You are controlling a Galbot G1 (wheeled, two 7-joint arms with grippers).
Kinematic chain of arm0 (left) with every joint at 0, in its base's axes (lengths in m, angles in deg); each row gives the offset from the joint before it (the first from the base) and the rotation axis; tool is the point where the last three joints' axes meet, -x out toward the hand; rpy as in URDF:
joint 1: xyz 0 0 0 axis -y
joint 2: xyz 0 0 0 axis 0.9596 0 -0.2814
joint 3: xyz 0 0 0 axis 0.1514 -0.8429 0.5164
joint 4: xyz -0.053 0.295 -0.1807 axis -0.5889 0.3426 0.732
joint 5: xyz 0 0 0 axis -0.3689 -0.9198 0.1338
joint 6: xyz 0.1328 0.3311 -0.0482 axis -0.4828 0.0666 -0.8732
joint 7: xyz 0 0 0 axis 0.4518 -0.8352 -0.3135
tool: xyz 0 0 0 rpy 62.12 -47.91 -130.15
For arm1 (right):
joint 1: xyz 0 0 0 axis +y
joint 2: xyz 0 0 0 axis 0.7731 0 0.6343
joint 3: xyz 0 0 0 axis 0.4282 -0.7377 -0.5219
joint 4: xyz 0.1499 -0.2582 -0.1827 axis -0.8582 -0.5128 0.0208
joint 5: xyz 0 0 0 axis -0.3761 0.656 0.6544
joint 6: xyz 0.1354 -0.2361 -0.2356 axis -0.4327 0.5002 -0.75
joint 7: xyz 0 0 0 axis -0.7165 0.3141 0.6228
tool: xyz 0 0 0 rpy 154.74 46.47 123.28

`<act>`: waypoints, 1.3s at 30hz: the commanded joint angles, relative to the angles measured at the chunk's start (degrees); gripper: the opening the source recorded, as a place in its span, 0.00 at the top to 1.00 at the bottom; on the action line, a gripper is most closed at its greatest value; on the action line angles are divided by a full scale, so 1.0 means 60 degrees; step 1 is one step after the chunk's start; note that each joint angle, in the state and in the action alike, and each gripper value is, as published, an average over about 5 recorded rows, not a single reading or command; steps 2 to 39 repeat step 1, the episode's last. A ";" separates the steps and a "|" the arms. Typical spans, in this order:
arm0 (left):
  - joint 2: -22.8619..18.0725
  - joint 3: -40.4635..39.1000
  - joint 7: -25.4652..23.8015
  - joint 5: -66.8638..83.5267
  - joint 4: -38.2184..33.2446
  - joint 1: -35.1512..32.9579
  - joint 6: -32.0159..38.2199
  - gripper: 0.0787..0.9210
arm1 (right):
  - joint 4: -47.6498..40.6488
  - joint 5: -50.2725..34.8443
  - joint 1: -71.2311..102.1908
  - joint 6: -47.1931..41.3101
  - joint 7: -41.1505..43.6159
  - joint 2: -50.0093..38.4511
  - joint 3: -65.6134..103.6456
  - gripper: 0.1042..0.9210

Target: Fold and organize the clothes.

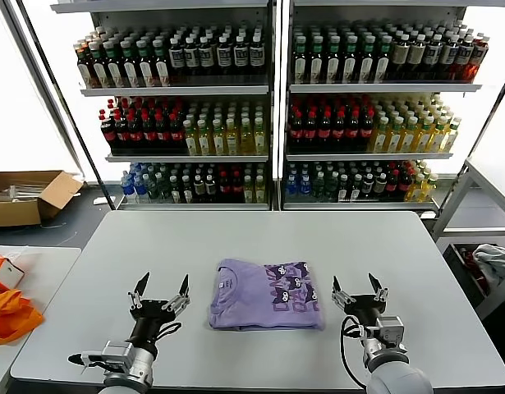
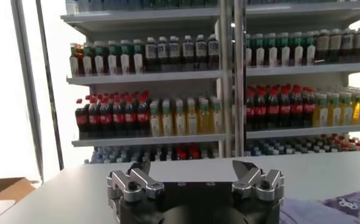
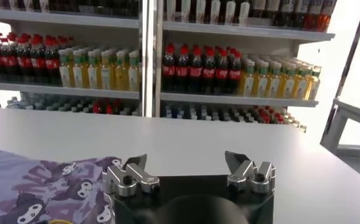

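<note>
The clothes (image 1: 266, 295), a lavender T-shirt with a dark purple and white print, lie folded into a neat rectangle at the front middle of the grey table (image 1: 260, 234). My left gripper (image 1: 162, 286) hovers over the table just left of the shirt, fingers spread wide and empty. On the other side, my right gripper (image 1: 354, 284) stands open and empty too. The shirt's printed part (image 3: 40, 189) shows beside the right gripper (image 3: 186, 161) in the right wrist view, and a corner of the shirt (image 2: 332, 207) beside the left gripper (image 2: 193, 167) in the left wrist view.
Shelves of bottled drinks (image 1: 268, 107) stand behind the table. An orange bag (image 1: 7, 316) lies on a side table at the left, a cardboard box (image 1: 26, 195) on the floor beyond it. A whitish-grey cloth bundle (image 1: 494, 264) sits in a rack at the right.
</note>
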 commanded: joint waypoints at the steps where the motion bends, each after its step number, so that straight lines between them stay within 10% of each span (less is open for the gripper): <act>1: 0.0018 0.0017 -0.0317 -0.0096 -0.0027 -0.0055 -0.0075 0.12 | 0.0094 0.0020 0.0097 0.0015 0.0013 0.0098 -0.0002 0.12; 39: 0.0018 0.0017 -0.0317 -0.0096 -0.0027 -0.0055 -0.0075 0.12 | 0.0094 0.0020 0.0097 0.0015 0.0013 0.0098 -0.0002 0.12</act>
